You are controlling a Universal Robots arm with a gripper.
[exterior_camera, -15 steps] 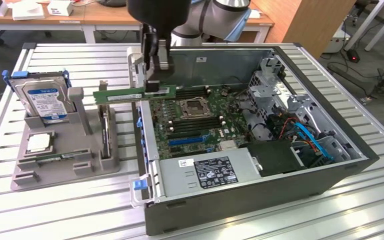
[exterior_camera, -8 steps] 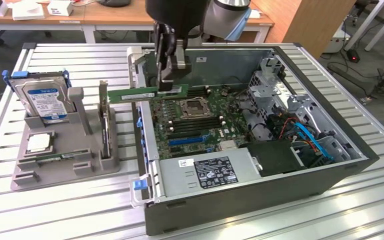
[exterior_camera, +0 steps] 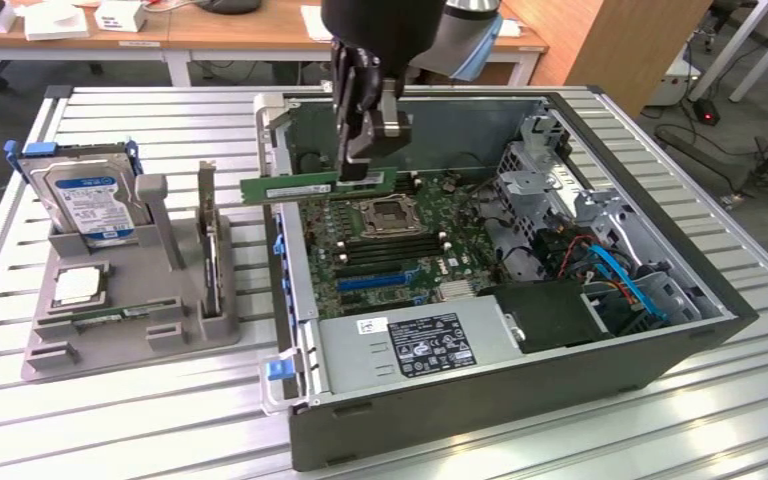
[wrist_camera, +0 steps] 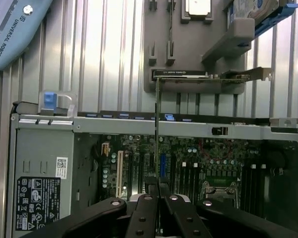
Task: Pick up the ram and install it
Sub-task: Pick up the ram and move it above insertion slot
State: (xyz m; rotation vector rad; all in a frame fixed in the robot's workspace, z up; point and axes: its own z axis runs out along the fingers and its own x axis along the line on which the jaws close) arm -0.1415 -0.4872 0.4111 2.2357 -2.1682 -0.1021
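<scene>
Ram [exterior_camera: 291,188] on edge in the tight grip of the tool [exterior_camera: 361,175], above the motherboard [exterior_camera: 411,262] of the open case [exterior_camera: 491,400].

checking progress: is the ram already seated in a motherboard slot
No, the gripper holds the ram in the air above the motherboard, clear of its slots.

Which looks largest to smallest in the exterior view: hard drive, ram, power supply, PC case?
1. PC case
2. power supply
3. hard drive
4. ram, in the pincer: longer than the drive but much thinner; held up, maybe nearer the camera.
</scene>
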